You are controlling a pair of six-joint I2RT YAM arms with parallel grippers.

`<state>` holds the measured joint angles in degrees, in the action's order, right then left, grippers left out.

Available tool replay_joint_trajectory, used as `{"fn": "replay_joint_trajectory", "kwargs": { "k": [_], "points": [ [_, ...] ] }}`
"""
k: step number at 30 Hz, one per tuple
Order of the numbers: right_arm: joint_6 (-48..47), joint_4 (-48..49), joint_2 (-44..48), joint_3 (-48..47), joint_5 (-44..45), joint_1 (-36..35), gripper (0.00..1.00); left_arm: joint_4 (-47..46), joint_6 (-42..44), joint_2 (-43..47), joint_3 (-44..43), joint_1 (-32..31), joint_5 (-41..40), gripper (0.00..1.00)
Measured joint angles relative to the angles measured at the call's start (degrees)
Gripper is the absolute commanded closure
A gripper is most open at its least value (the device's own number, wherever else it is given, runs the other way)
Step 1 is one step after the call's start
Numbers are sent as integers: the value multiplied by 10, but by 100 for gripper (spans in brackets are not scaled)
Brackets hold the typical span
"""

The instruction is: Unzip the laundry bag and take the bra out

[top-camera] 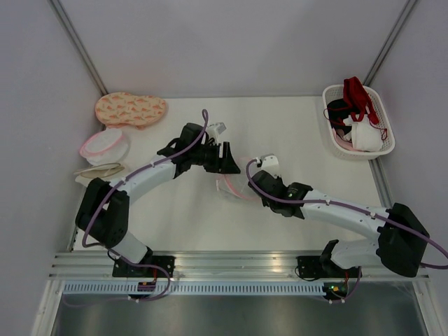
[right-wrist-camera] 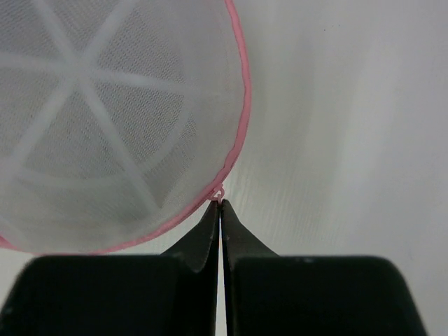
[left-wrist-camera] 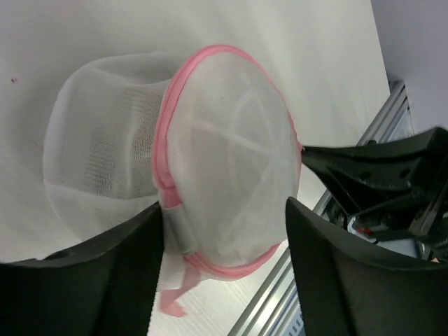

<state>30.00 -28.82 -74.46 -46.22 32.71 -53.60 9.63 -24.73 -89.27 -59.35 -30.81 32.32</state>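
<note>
Closest to the lens: right tool [right-wrist-camera: 220, 206], fingertips pressed together on the tiny pink zipper pull [right-wrist-camera: 218, 194], gripped at the very tips only. Just beyond, the laundry bag [left-wrist-camera: 231, 147]: see-through white mesh dome with pink zipper rim [right-wrist-camera: 241, 105], tipped on edge mid-worktop between both arms. Looks zipped along every visible stretch of rim. No taupe of the bra made out through the mesh; cannot tell its place inside.

Left tool [left-wrist-camera: 222, 204] astride the bag, jaws apart, one finger against the tab end of the zipper, the other just beside the opposite rim, clamping nothing.

Bare white worktop [right-wrist-camera: 336, 140] all around. Well apart, at far left: a second pink-rimmed bag [top-camera: 103, 145], a beige-rimmed bag [top-camera: 98, 170], an orange-patterned cloth item [top-camera: 131, 109]. At far right: a white basket [top-camera: 383, 133] of red, black and white garments.

Likely trouble: pull slipping from so slight a pinch; with nothing bracing the bag, whole dome dragged across the worktop instead of unzipping; mesh snagging in the slider.
</note>
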Motion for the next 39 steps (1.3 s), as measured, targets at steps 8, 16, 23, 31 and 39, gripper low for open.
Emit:
{"fn": "replay_joint_trajectory", "kwargs": {
  "k": [8, 16, 23, 31, 39],
  "points": [
    [-1, 17, 47, 4, -35, 0, 99, 26, -53, 55, 29, 1, -159, 2],
    [-21, 71, 57, 29, -184, 2, 99, 71, -197, 372, 248, -3, -242, 1],
    [-17, 177, 23, 47, -360, -2, 99, 49, -311, 437, 317, -26, -196, 0],
    [3, 243, -12, 52, -421, -18, 99, -65, -384, 309, 341, -74, -177, 2],
    [15, 270, -13, 55, -419, -27, 99, -179, -433, 183, 344, -96, -184, 49]
  ]
}}
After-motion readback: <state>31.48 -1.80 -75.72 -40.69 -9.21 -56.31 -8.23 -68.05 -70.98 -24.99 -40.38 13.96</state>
